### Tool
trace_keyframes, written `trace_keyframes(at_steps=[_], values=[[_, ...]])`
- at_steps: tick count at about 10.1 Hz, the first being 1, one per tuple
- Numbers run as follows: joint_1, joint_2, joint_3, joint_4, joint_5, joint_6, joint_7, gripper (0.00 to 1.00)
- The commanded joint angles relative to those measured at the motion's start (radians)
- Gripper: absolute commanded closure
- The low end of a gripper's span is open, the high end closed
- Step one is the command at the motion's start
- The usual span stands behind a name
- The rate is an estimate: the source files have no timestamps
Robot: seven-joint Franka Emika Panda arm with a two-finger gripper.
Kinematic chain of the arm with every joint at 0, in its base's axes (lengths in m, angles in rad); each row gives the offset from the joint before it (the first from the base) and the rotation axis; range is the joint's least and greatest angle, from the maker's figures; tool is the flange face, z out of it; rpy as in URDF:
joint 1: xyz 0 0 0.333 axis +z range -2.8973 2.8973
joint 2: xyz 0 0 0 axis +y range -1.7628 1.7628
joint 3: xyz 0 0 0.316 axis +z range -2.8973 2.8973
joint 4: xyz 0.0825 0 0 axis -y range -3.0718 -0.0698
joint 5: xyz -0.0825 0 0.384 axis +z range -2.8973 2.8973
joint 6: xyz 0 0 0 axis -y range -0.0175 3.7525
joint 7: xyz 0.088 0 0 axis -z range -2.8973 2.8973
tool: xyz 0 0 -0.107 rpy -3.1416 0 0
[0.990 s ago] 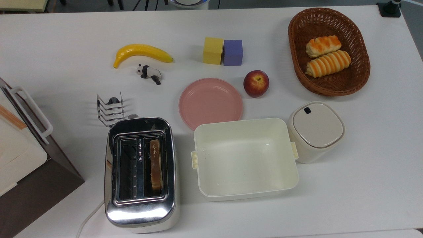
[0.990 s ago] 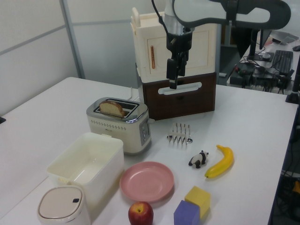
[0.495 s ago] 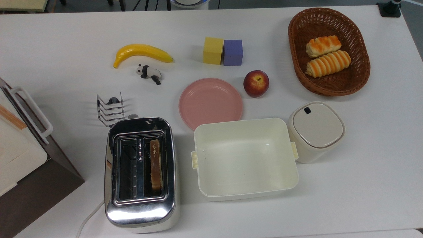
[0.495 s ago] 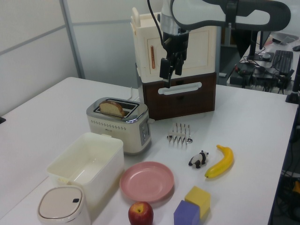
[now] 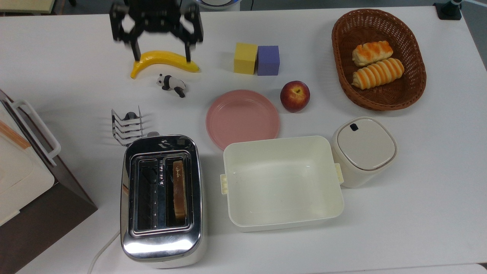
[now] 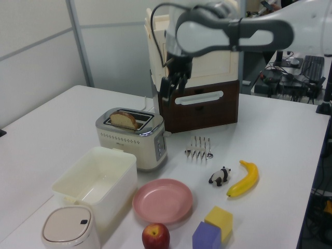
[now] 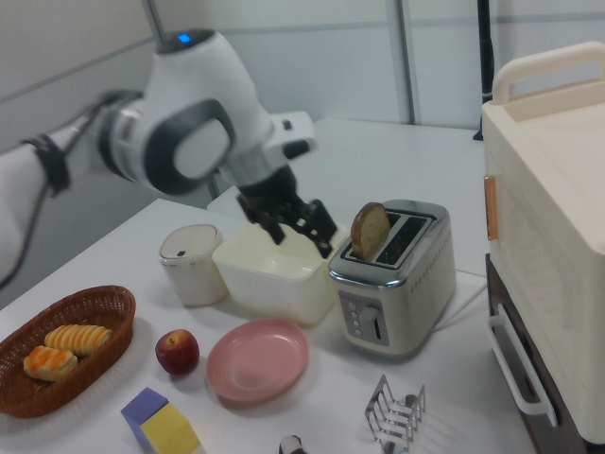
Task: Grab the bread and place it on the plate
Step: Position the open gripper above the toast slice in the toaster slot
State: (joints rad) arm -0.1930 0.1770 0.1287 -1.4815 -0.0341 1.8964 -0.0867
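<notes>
The bread (image 7: pixel 370 230) is a thin light-brown slice with a darker crust and a domed top, standing upright in one slot of the chrome toaster (image 5: pixel 161 199); in the top view it appears edge-on (image 5: pixel 179 189) in the slot on the top view's right, so its face is hidden there, and its lower part is sunk in the slot. The plate (image 5: pixel 242 118) is round, pale pink and bare, on the white bench (image 5: pixel 418 190) between the toaster and the apple (image 5: pixel 295 96), partly covered at its near edge by the cream tub (image 5: pixel 281 182). The jaws of the gripper (image 5: pixel 161 58) are spread wide and hold nothing, hanging in the air above the bench; in the top view they overlap the banana (image 5: pixel 163 61).
</notes>
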Motion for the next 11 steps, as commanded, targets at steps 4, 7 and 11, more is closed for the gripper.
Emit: trace_keyframes(at_steps=[4,7,11], values=[[-0.008,0.257,-0.007,0.056,-0.073,0.433,0.016,0.0],[-0.008,0.321,0.026,0.055,-0.205,0.587,0.019,0.0],[-0.01,0.312,0.043,0.055,-0.208,0.581,0.025,0.0]])
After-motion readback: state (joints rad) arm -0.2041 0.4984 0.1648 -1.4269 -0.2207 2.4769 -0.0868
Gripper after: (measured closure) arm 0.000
